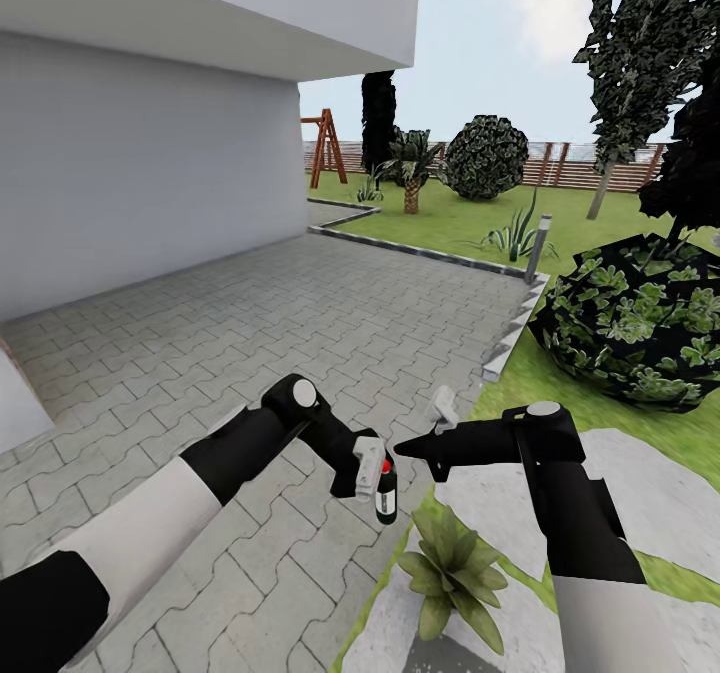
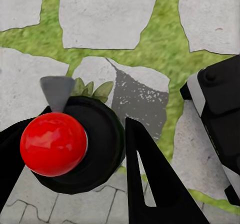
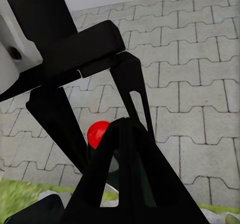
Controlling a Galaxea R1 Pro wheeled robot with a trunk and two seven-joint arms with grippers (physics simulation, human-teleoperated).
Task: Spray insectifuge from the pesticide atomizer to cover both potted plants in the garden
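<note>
Head view: left gripper [image 1: 368, 468] is clamped on the pesticide atomizer [image 1: 385, 491], hanging over the paving edge.
Atomizer look: dark green body, white label, black collar; red top [image 2: 53, 143] seen from above in the left wrist view.
Writing: label too small to read.
Right gripper [image 1: 420, 448]: fingers pressed together, holding nothing, just beside the bottle.
Potted plant [image 1: 452, 571]: olive rosette below, on a stepping stone [image 1: 640, 513].
</note>
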